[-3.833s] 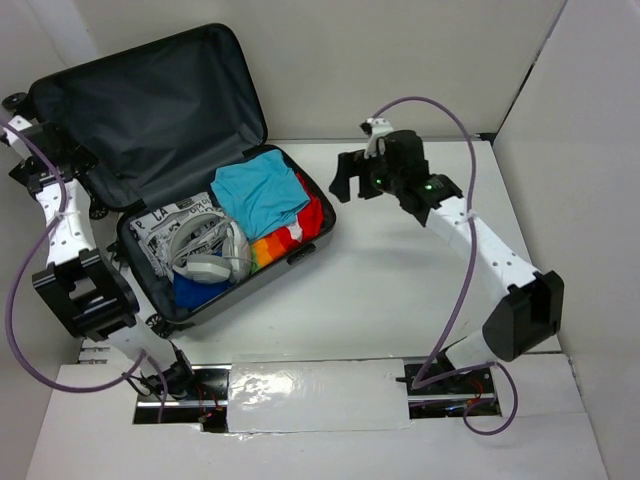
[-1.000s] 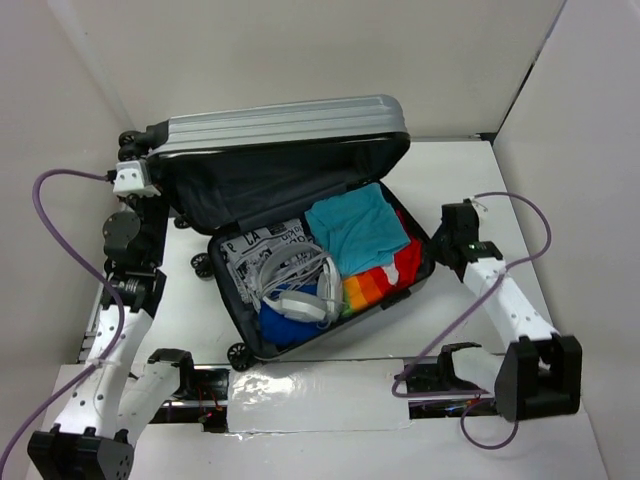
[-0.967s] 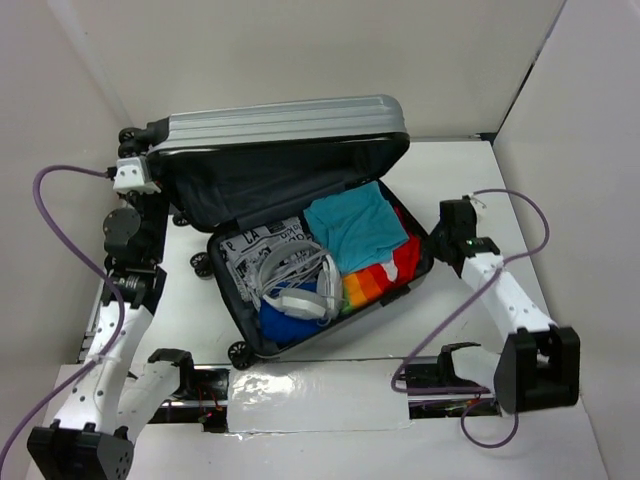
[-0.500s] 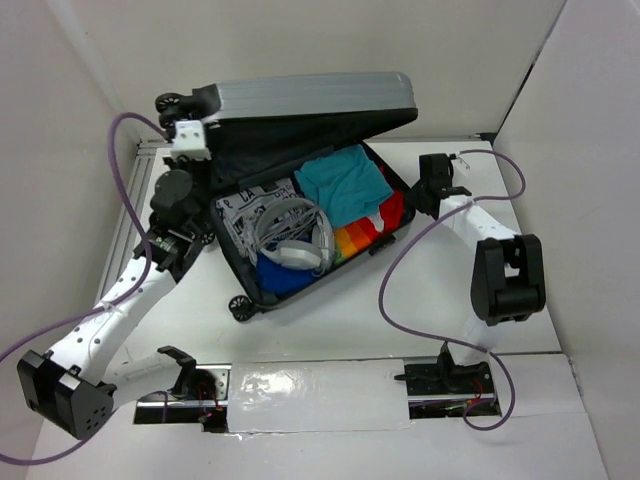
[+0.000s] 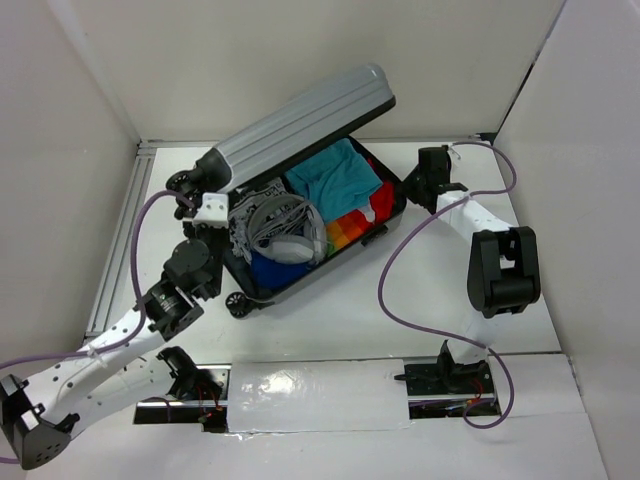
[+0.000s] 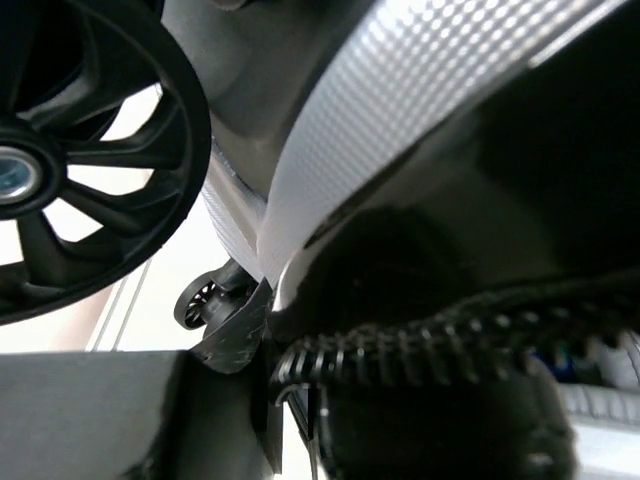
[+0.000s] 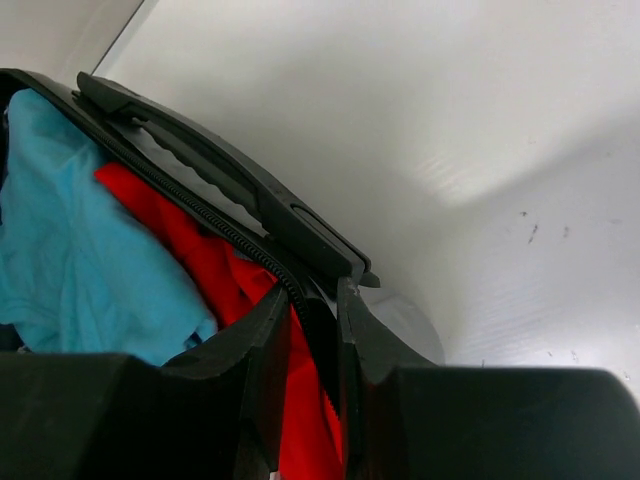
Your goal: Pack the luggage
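Observation:
The luggage (image 5: 300,125) lies with its ribbed silver lid tilted half down over the base. Inside the base show a teal shirt (image 5: 330,170), a rainbow garment (image 5: 345,228), white headphones (image 5: 285,235) and a blue cloth (image 5: 280,270). My left gripper (image 5: 212,200) sits at the lid's lower left corner by a wheel (image 5: 182,180), shut on the lid's zipper edge (image 6: 450,330); the left gripper (image 6: 280,350) there is mostly in shadow. My right gripper (image 5: 418,182) is at the base's right rim. In the right wrist view the right gripper (image 7: 312,315) pinches that rim beside the red cloth (image 7: 215,265).
White walls stand close on the left, back and right. A metal rail (image 5: 120,250) runs along the left side. Purple cables (image 5: 400,270) loop from both arms. A taped strip (image 5: 310,385) lies at the near edge. A big black wheel (image 6: 60,150) fills the left wrist view's corner.
The lid has swung further down over the base, carried by my left gripper, and the left gripper has moved right and a little higher. My right gripper has stayed on the right rim.

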### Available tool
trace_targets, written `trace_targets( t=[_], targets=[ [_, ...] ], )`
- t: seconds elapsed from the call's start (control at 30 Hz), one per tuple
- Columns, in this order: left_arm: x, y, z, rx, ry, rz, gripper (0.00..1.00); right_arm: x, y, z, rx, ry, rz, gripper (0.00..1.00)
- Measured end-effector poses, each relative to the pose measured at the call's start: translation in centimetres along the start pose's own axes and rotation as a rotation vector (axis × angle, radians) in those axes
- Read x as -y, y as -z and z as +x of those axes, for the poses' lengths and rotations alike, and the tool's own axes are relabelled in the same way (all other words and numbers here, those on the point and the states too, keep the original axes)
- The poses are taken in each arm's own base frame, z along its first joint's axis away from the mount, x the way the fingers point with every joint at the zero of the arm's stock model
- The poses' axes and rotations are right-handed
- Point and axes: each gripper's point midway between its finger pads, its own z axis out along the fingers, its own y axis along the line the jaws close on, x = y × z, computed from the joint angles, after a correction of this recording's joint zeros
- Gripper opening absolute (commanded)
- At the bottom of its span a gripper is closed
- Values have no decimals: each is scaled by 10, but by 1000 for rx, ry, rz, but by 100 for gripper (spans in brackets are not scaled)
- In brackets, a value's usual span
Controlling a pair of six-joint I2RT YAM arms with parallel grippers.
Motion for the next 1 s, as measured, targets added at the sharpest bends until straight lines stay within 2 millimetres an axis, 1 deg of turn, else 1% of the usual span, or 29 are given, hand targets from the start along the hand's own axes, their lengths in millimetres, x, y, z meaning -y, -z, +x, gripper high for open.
trace_targets(
  t=[0.13, 0.27, 0.3, 0.37, 0.4, 0.43, 0.47, 0.53, 0.57, 0.63, 0.7, 0.77, 0.8, 0.87, 0.9, 0.97, 1.0],
  targets=[
    [4, 16, 11, -3, -11, 26, 0, -2, -1, 1, -13, 16, -25, 0],
    [10, 22, 17, -15, -30, 52, 0, -2, -1, 1, -21, 19, -42, 0],
    [11, 23, 18, -21, -37, 56, 3, -2, -1, 1, -25, 19, -47, 0],
    [12, 24, 21, -34, -52, 63, 16, -2, -1, 1, -31, 17, -53, 0],
    [12, 25, 23, -45, -61, 68, 20, -2, -1, 1, -35, 15, -57, 0],
    [12, 25, 23, -47, -61, 69, 20, -2, -1, 1, -38, 13, -59, 0],
    [14, 26, 23, -54, -64, 81, 23, -2, -1, 1, -41, 12, -62, 0],
    [24, 30, 28, -71, -68, 143, 41, -1, -1, 1, -49, 9, -69, 0],
    [35, 35, 32, -86, -63, 207, 53, -1, -1, 1, -56, 5, -73, 0],
    [63, 48, 38, -110, -32, 360, 98, -2, -2, 2, -64, 0, -83, 0],
    [103, 73, 44, -166, 27, 579, 100, -3, -4, 3, -74, -4, -95, 0],
    [128, 96, 48, -240, 50, 736, 100, -7, -4, 7, -93, -16, -115, 2],
    [134, 104, 50, -282, 49, 783, 100, -7, -4, 9, -102, -24, -115, 3],
    [144, 115, 43, -328, 62, 859, 100, -10, -4, 11, -118, -36, -132, 7],
    [147, 120, 37, -337, 68, 889, 100, -11, -4, 11, -121, -41, -134, 10],
    [150, 127, 22, -339, 94, 936, 100, -11, -4, 11, -128, -45, -140, 20],
    [150, 131, 14, -331, 110, 954, 100, -11, -4, 11, -132, -45, -143, 22]
  ],
)
